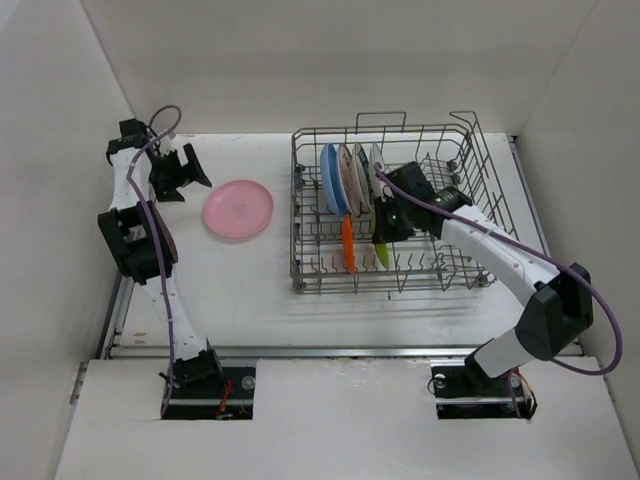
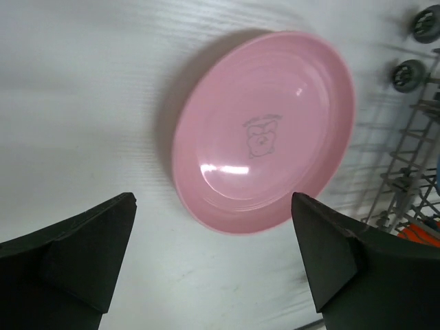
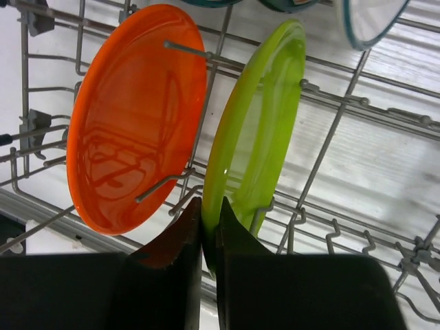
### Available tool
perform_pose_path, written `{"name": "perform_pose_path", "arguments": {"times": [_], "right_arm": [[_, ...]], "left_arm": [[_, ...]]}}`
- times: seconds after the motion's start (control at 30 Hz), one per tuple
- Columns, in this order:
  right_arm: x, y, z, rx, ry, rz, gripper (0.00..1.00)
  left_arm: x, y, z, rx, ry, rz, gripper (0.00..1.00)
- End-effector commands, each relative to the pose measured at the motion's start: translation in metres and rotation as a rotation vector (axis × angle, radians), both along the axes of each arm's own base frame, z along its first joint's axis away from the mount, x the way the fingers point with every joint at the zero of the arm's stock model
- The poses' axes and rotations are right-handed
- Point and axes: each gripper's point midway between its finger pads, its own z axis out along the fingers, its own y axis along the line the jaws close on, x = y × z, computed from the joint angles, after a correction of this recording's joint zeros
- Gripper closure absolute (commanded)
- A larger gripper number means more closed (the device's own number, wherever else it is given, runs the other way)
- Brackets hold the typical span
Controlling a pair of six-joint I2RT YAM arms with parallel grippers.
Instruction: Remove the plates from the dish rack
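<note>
Jaws of the right gripper (image 3: 210,203) are pressing close together on the lower rim of the yellow-green plate (image 3: 261,130). That plate is standing on edge between tines toward the near side of the dish rack (image 3: 330,137). The orange plate (image 3: 134,124) is standing just beside it, one slot toward the rack's left side, and the two are not touching. Rack tines are crossing in front of both plates, and one tine tip is lying across the upper face of the orange one.

Toward the rack's far left corner, the blue plate (image 1: 330,178) and two white plates (image 1: 352,175) with dark patterned rims are standing upright in a close row. The right gripper is sitting at the near right corner of that row, with its arm reaching in over the rack's right side.

Outside the rack, near its left side, the pink plate (image 2: 261,130) is lying flat on the white table (image 1: 250,290). The left gripper (image 2: 213,198) is hovering on that plate's side away from the rack, jaws spread wide and apart from it.

Both small plates are showing a glossy finish, with the wires reflecting in the orange one. The pink plate is showing a small grey printed figure at its centre.
</note>
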Motion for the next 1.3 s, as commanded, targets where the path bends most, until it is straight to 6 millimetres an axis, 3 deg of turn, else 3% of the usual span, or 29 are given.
{"name": "perform_pose_path", "arguments": {"times": [0.0,0.03,0.1,0.23,0.3,0.5,0.6,0.7,0.77,0.83,0.93,1.07,1.13,1.2,1.27], "right_arm": [[0.024,-0.006,0.053,0.011,-0.17,-0.045,1.0],[0.024,-0.009,0.059,0.0,-0.177,-0.055,1.0],[0.033,-0.017,0.095,0.007,-0.264,-0.11,1.0],[0.037,-0.034,0.139,0.004,-0.37,-0.193,1.0],[0.038,-0.043,0.156,-0.005,-0.414,-0.231,1.0],[0.025,-0.058,0.189,-0.006,-0.473,-0.255,1.0],[-0.001,-0.039,0.195,0.023,-0.437,-0.141,1.0],[-0.051,-0.001,0.19,0.112,-0.34,0.085,1.0],[-0.092,0.022,0.175,0.158,-0.206,0.184,1.0],[-0.12,0.029,0.165,0.181,-0.1,0.188,1.0],[-0.17,0.033,0.153,0.175,0.021,0.253,1.0],[-0.223,0.041,0.17,0.272,0.088,0.324,1.0],[-0.248,0.041,0.162,0.254,0.133,0.38,1.0],[-0.258,0.038,0.143,0.195,0.171,0.366,1.0],[-0.261,0.021,0.097,0.008,0.21,0.324,1.0]], "left_arm": [[0.011,-0.014,0.112,0.128,-0.272,-0.035,0.05],[0.011,-0.018,0.121,0.15,-0.298,-0.057,0.04],[0.007,-0.033,0.141,0.175,-0.34,-0.12,0.04],[-0.01,-0.096,0.157,0.192,-0.345,-0.333,0.02],[-0.024,-0.115,0.159,0.2,-0.324,-0.4,0.02],[-0.054,-0.178,0.163,0.311,-0.345,-0.646,0.02],[-0.067,-0.21,0.16,0.345,-0.349,-0.747,0.01],[-0.075,-0.235,0.153,0.333,-0.339,-0.811,0.01],[-0.076,-0.24,0.149,0.325,-0.327,-0.815,0.01],[-0.075,-0.244,0.143,0.302,-0.309,-0.796,0.01],[-0.075,-0.242,0.147,0.311,-0.317,-0.79,0.01],[-0.081,-0.234,0.168,0.344,-0.364,-0.757,0.01],[-0.086,-0.228,0.177,0.368,-0.374,-0.733,0.01],[-0.093,-0.215,0.189,0.42,-0.385,-0.703,0.01],[-0.107,-0.201,0.199,0.464,-0.373,-0.682,0.01]]}}
